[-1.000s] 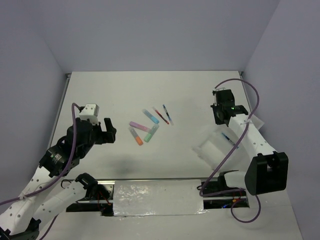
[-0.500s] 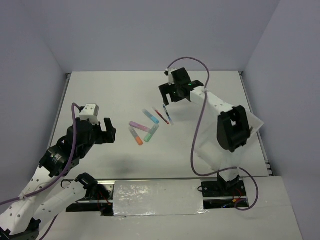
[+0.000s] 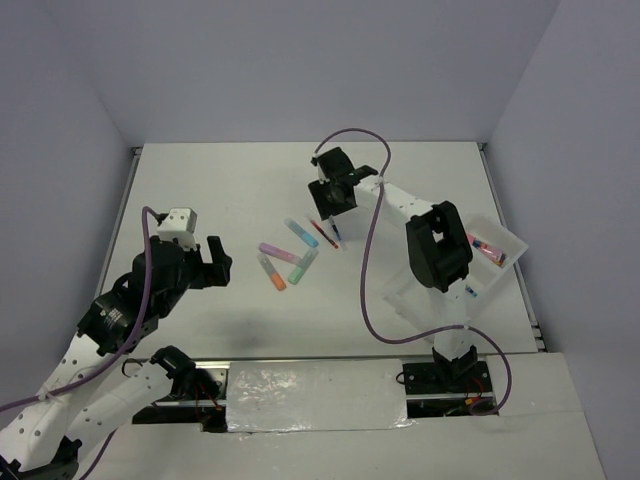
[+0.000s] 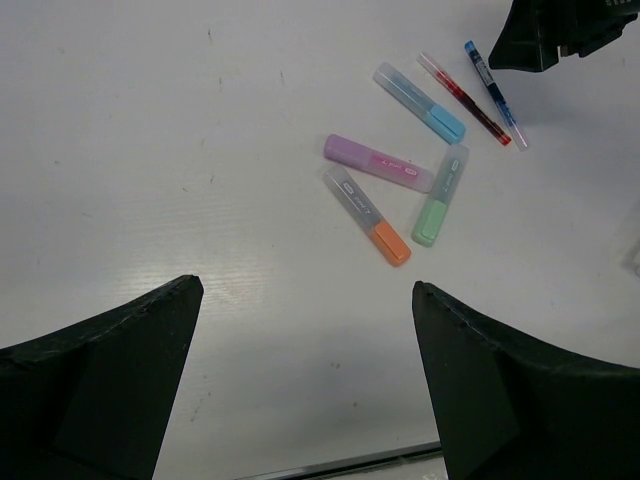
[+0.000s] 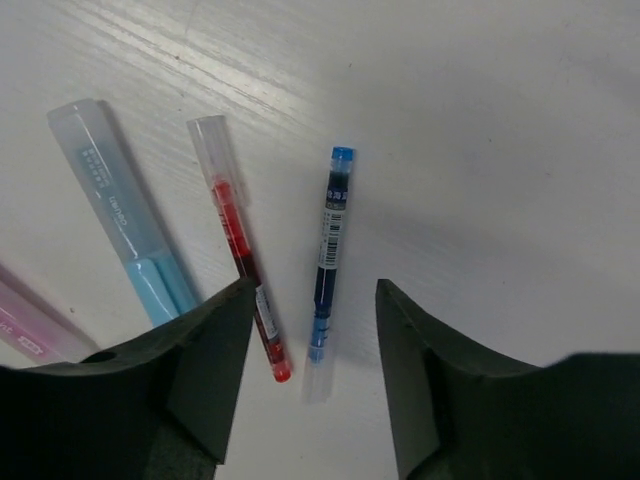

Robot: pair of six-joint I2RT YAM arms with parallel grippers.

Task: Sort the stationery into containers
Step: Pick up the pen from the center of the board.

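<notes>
From above, the right hand (image 3: 335,210) hovered released over the blue pen (image 3: 339,236). The tray (image 3: 503,232) sat well apart by the counter's (image 3: 220,180) right edge, with bare room between. The left hand (image 3: 215,262) waited, spread wide and empty.

The left wrist view showed four highlighters (image 4: 378,162) clustered just beside both pens, which left little room on that side.

The right wrist view showed the red pen (image 5: 238,240) lying just beside one finger (image 5: 215,340). Closing there would likely have nudged it or pinched both pens. A grip so near the blue pen's end could also have let it tilt.
</notes>
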